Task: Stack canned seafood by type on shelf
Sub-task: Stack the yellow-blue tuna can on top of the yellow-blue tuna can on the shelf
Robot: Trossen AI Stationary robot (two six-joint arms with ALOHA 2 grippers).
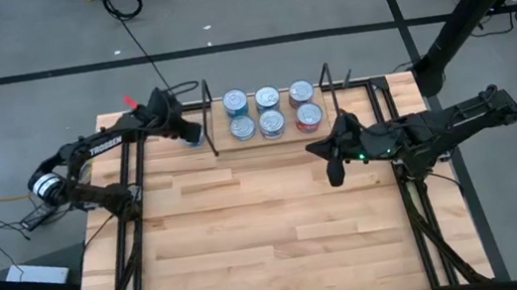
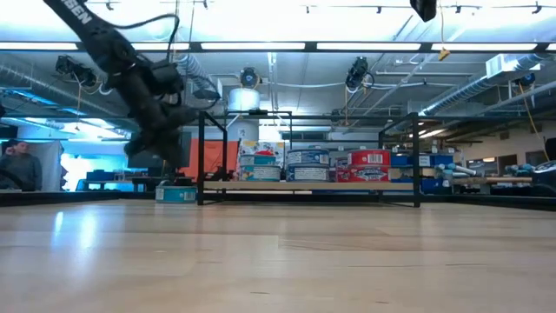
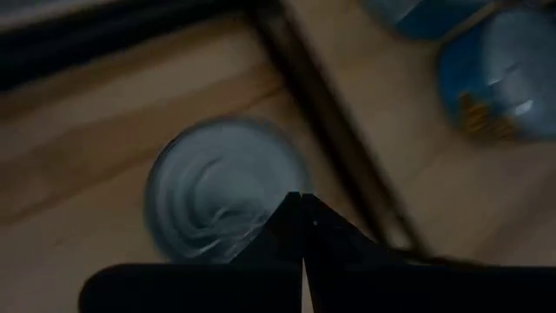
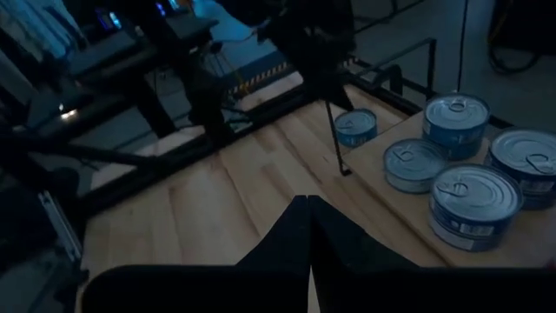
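Six cans of seafood stand on the shelf (image 1: pixel 283 142) in two rows, blue ones (image 1: pixel 271 123) at left and middle, red ones (image 1: pixel 309 116) at right. One teal can (image 1: pixel 197 139) rests on its base on the table just left of the shelf's left wire upright (image 1: pixel 209 116). My left gripper (image 3: pixel 301 205) is shut and slants down just above this can's silver lid (image 3: pixel 217 187); the low view shows the gripper (image 2: pixel 169 167) over the can (image 2: pixel 176 194). My right gripper (image 1: pixel 334 170) is shut and hangs over the table in front of the shelf, holding nothing.
Black frame rails (image 1: pixel 134 222) run along the table's left and right (image 1: pixel 416 204) sides. The wooden table top (image 1: pixel 272 243) stretches toward the near edge. A person (image 2: pixel 19 165) stands in the room far behind the table.
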